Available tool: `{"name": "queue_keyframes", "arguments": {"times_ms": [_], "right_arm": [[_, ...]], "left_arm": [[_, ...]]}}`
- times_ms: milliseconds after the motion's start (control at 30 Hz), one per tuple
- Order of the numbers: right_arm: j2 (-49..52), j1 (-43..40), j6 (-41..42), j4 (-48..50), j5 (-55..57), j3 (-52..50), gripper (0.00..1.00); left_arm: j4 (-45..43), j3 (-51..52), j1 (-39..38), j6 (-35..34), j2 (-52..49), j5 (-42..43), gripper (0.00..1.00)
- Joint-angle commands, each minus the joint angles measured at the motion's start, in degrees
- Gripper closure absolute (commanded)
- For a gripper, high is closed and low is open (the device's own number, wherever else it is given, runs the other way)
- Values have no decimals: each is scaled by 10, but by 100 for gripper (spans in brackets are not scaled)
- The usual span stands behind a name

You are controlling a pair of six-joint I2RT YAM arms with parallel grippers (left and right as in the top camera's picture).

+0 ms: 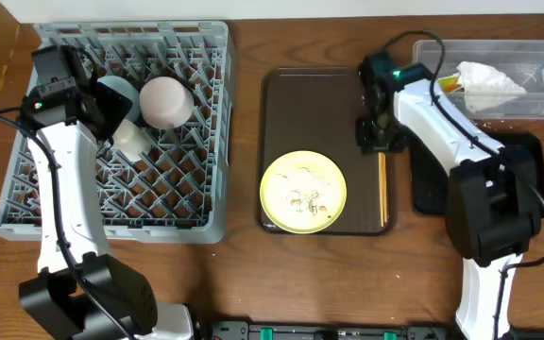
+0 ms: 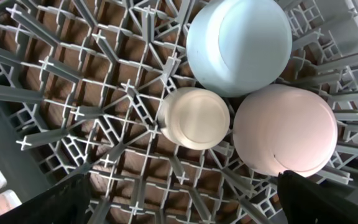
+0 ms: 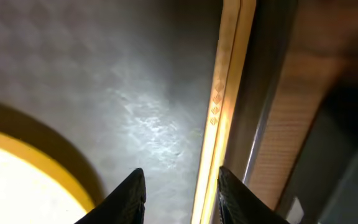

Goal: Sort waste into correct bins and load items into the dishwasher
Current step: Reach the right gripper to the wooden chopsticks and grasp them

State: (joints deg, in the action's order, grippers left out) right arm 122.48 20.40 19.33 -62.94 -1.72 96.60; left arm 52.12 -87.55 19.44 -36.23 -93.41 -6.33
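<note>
Left gripper (image 2: 182, 186): released, fingers spread wide, hanging over the dish rack (image 1: 178, 189) in the left part of the overhead frame.
Rack contents: light blue bowl (image 2: 238, 43) and pink bowl (image 2: 284, 127), both bottom-up, with the white cup (image 2: 194, 118) close against them. The three are clustered in the rack's upper half.
Right gripper (image 3: 182, 193): unclenched, its fingers straddle the chopsticks (image 1: 382, 194) near their upper end. One finger is against them, with a gap at the other.
Chopsticks: flat along the right edge of the brown serving tray (image 1: 286, 94).
Yellow plate (image 1: 303, 192): on the lower part of the brown tray, with food crumbs (image 1: 307, 200) on it.
Wrapper (image 1: 484, 85): inside the clear tub (image 1: 536, 52), upper right of the frame.
Black tray (image 1: 428, 194): just right of the brown tray, partly under the right arm.
</note>
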Motion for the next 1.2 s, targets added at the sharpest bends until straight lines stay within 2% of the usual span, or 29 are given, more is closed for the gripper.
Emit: {"name": "queue_keyframes", "arguments": {"times_ms": [0,567,1000,1100,1133,1167], "right_arm": [[5,2,15,8,2,-29,64],[5,2,15,77,2,-84,62],[5,2,21,96,2,-94,68],[5,2,22,119,2,-111,80],[5,2,36,137,2,-126,99],[5,2,45,147,2,-129,99]], "left_arm": [[1,-5,2,-5,6,-3,3],[1,-5,2,-5,6,-3,3],[1,-5,2,-5,6,-3,3],[1,-5,2,-5,6,-3,3],[1,-5,2,-5,6,-3,3],[1,-5,2,-5,6,-3,3]]}}
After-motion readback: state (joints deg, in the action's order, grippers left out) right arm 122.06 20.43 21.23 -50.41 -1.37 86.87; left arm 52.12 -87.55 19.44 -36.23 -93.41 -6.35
